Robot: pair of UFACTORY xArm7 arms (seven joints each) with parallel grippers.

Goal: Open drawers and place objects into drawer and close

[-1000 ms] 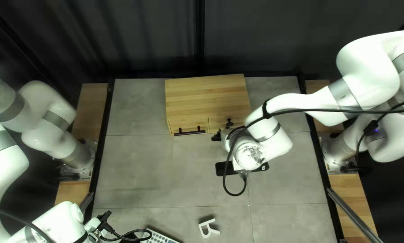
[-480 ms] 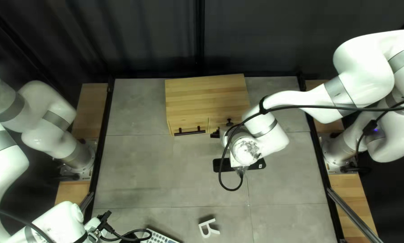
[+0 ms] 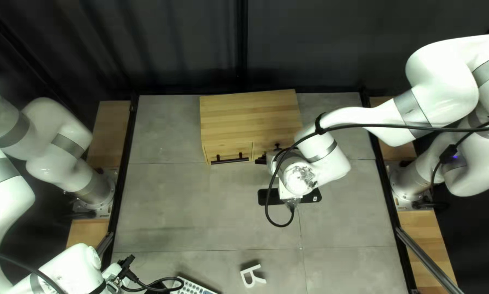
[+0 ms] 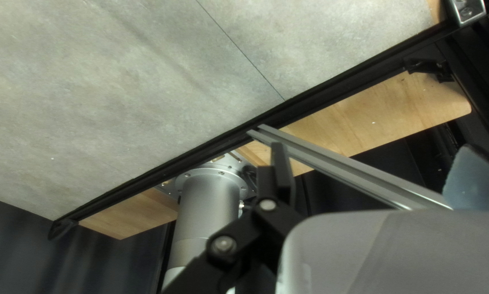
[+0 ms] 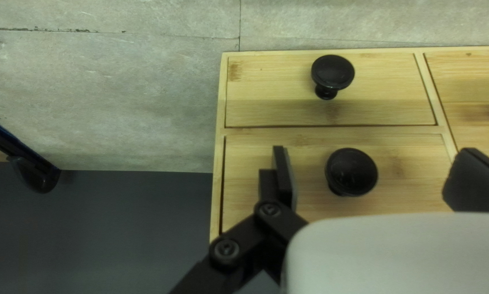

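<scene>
Preferably, the right hand (image 5: 372,166), wide before the knob (image 5: 351,171), should first centre on it, then close and pull straight; the letter (image 3: 252,276) lies toward the near edge of the desk (image 3: 168,209).

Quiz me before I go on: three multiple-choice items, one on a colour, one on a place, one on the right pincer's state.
1. The bar handle on the cabinet is:
A) white
B) black
C) red

2. The letter lies:
A) on the cabinet
B) by the table's far edge
C) toward the table's near edge

3. The right pincer is:
A) open
B) shut on a knob
C) shut on the letter

Key:
1 B: the bar shows black against pale wood.
2 C: it sits low in the top left view, well below the cabinet.
3 A: its fingers stand wide apart, neither touching the lower knob.
</scene>
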